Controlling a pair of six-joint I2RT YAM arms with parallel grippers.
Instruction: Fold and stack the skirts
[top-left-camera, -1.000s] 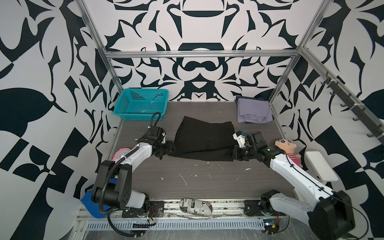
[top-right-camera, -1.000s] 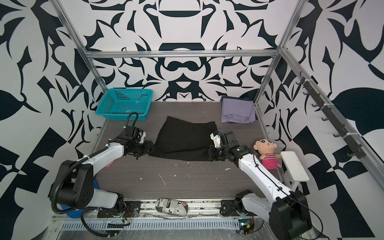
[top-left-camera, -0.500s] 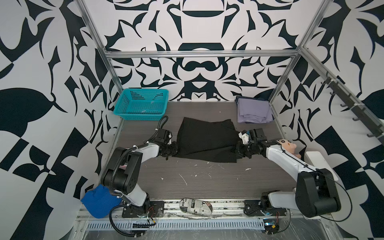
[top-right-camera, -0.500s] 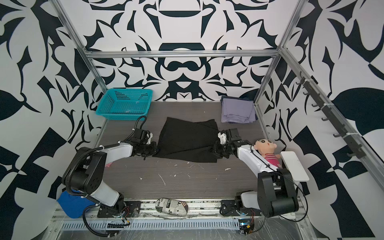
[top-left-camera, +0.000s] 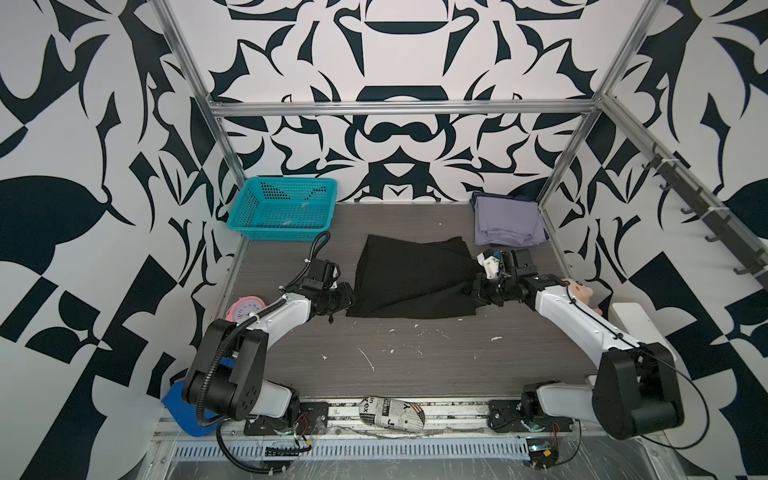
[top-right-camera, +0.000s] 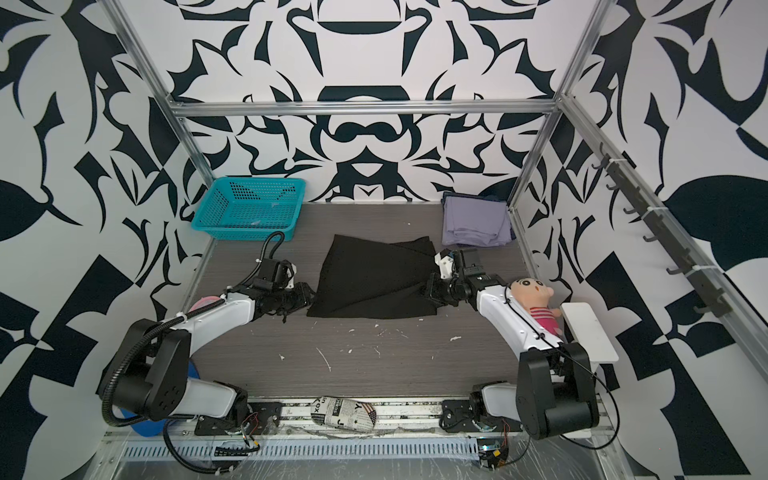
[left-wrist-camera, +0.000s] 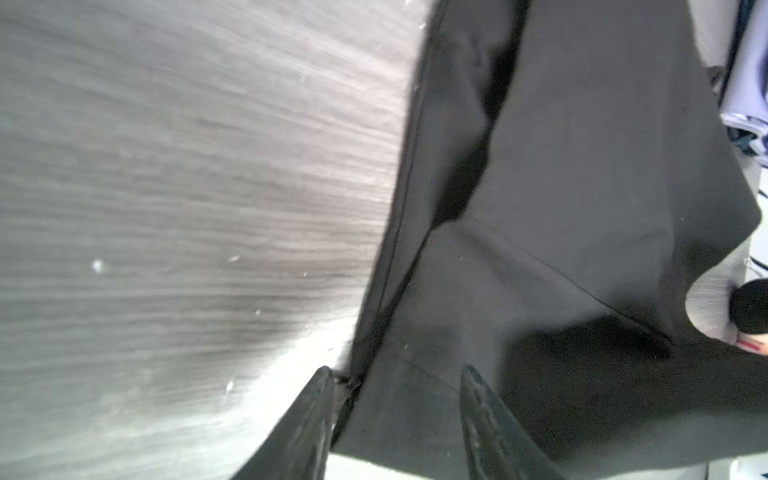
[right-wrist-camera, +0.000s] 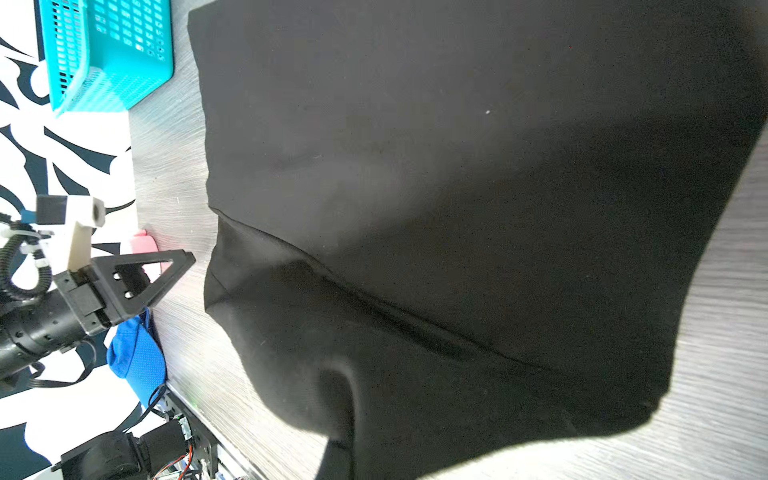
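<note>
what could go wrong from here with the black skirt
1. The left gripper is open at the left edge of the black skirt while the right gripper pinches its right edge; a one-sided pull would likely drag and bunch it.
2. The folded lavender skirt lies just beyond the right gripper; a lift could nudge it.

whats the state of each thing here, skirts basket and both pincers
black skirt: lying on the table, partly folded over
lavender skirt: folded, back right corner
basket: upright, back left
left pincer: open, at the black skirt's left edge
right pincer: shut on the black skirt's right corner
</note>
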